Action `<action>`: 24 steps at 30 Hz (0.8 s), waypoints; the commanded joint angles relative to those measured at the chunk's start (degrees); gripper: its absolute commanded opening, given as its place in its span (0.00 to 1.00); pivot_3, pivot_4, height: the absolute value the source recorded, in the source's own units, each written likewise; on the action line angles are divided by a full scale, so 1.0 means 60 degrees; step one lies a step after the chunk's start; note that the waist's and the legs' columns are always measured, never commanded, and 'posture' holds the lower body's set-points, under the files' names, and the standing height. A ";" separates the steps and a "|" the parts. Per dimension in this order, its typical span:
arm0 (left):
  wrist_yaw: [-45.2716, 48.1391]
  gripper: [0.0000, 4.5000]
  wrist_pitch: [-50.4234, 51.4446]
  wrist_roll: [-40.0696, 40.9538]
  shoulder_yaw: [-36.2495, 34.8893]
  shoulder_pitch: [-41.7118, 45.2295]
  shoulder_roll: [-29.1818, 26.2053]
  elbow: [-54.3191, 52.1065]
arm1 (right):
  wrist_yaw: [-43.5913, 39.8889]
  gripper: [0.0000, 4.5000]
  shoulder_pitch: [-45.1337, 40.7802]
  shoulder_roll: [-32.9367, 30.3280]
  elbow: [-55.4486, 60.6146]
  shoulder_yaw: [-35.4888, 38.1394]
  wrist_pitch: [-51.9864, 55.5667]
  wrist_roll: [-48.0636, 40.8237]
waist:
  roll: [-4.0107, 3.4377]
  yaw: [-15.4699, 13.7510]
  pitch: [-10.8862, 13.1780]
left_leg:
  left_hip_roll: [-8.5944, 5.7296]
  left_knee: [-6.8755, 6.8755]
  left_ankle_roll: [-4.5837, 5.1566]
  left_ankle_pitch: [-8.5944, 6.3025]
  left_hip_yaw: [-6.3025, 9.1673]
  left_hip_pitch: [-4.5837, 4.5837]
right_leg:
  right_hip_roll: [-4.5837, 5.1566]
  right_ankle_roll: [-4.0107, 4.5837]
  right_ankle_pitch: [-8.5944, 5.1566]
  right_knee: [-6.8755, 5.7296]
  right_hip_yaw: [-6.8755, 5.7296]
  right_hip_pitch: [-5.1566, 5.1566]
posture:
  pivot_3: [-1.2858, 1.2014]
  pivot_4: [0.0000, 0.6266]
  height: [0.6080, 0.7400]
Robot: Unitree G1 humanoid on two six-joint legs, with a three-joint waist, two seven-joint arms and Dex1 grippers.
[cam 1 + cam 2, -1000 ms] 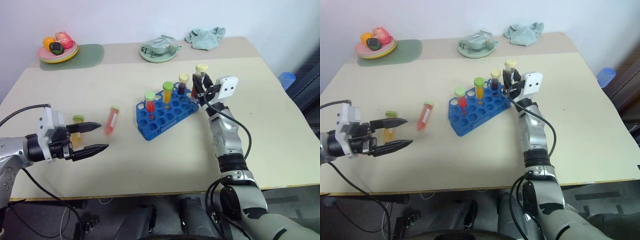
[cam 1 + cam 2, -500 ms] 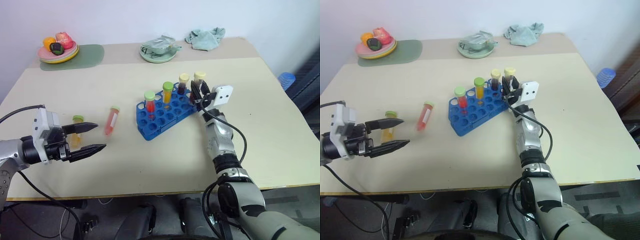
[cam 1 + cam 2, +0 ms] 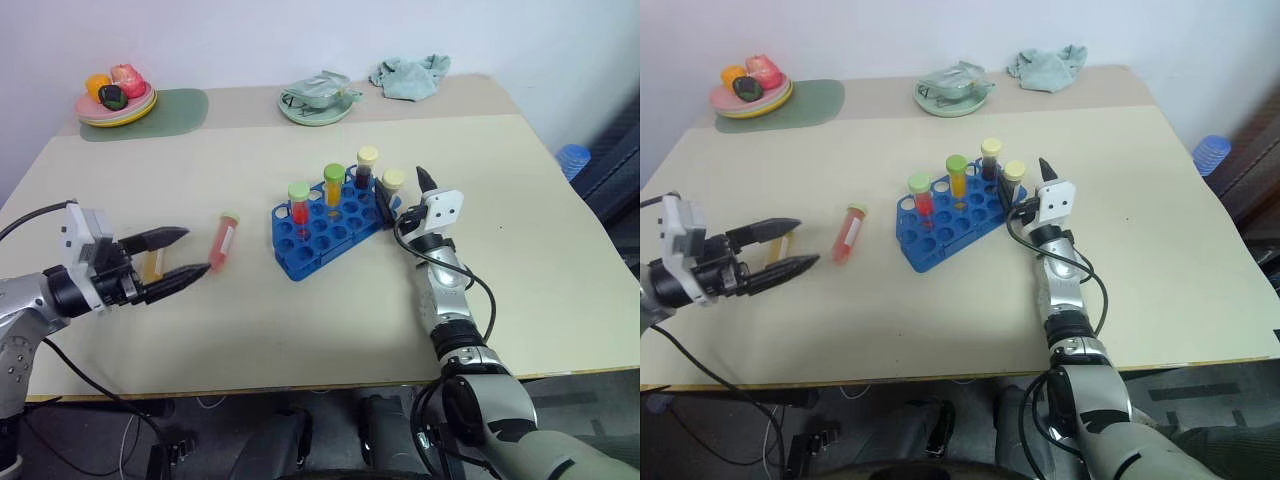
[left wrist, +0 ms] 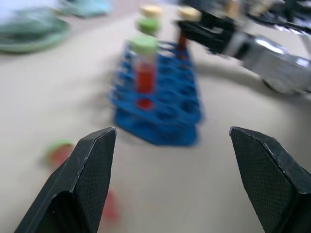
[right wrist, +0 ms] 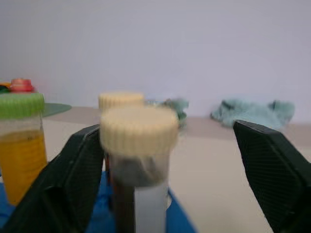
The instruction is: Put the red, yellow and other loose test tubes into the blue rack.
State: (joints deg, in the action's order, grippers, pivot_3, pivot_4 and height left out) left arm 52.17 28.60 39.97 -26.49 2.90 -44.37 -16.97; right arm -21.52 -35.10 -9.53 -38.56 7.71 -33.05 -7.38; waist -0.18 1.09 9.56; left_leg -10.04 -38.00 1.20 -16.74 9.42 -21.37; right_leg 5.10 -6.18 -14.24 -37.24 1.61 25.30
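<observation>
Blue rack standing near the middle of the frame on the beige table, turned at an angle. Four tubes upright in its far row: red liquid with green cap, yellow-orange liquid with green cap, dark liquid with pale yellow cap, and another dark brown tube with pale yellow cap at the right corner of the rack.

Right gripper just at this last tube, black fingers wide apart on both sides of its cap, not clamping it; in the right wrist view the cap sits between the two fingers, nearer to one of them.

Left gripper at the left-centre of the frame, jaws apart and holding nothing. Red-pink loose tube with green cap lying on the table just right of its fingertips. Yellow-orange loose tube lying between and partly behind the left fingers; contact not clear.

At the top of the frame: plate with fruit upper left, green dish, crumpled teal cloth.
</observation>
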 commanded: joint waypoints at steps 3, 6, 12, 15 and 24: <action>-0.2925 0.85 0.1010 -0.0487 -0.0297 0.0574 0.0252 -0.0838 | -0.2346 0.95 0.0816 -0.2398 0.4799 -0.0511 0.4738 -0.1467 | 0.0002 -0.0079 0.0001 | 0.0000 -0.0002 0.0002 -0.0001 0.0001 -0.0014 | 0.0014 -0.0001 0.0000 0.0006 0.0008 0.0004 | 0.52 0.24 1.00; -0.4353 0.85 0.1698 -0.0998 0.0049 0.1327 0.0280 -0.0846 | -0.2856 0.95 0.1262 -0.3648 0.6784 -0.0454 0.7364 -0.2436 | 0.0007 -0.0143 0.0000 | 0.0000 -0.0002 0.0006 -0.0004 0.0003 -0.0017 | 0.0015 -0.0002 0.0000 0.0014 0.0007 0.0001 | 0.52 0.24 1.00; -0.5833 0.85 0.4254 -0.0834 0.0748 0.3432 0.0204 -0.0125 | -0.4852 0.95 0.1103 -0.5785 0.9022 -0.0631 1.0205 -0.3962 | 0.0019 -0.0088 0.0000 | 0.0004 -0.0004 0.0008 -0.0007 -0.0004 -0.0015 | 0.0024 -0.0004 0.0000 0.0016 0.0006 -0.0004 | 0.52 0.24 1.00; -0.6448 0.85 0.7068 -0.0799 0.1371 0.5147 -0.0039 0.0835 | -0.6023 0.95 0.0067 -0.6178 0.8891 -0.1086 1.0564 -0.4247 | 0.0035 -0.0056 0.0010 | 0.0005 -0.0011 0.0009 -0.0006 -0.0004 -0.0017 | 0.0022 -0.0007 0.0001 0.0011 0.0004 -0.0003 | 0.52 0.24 1.00; -0.6486 0.85 1.0592 -0.1533 0.3054 0.8809 -0.0284 0.3996 | -0.7658 0.95 -0.2175 -0.5827 0.7608 -0.2234 1.0254 -0.3635 | 0.0089 -0.0087 0.0024 | -0.0003 -0.0017 0.0021 -0.0015 0.0001 -0.0041 | 0.0035 -0.0011 0.0003 0.0024 -0.0018 0.0010 | 0.52 0.24 1.00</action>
State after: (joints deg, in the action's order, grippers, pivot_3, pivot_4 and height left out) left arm 13.06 90.52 32.57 -9.29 53.51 -44.11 4.80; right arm -66.34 -46.42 -44.66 6.97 -6.07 29.60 -29.52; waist 0.36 0.56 9.71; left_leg -10.06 -38.12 1.33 -16.83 9.43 -21.63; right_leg 5.31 -6.25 -14.22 -37.11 1.49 25.37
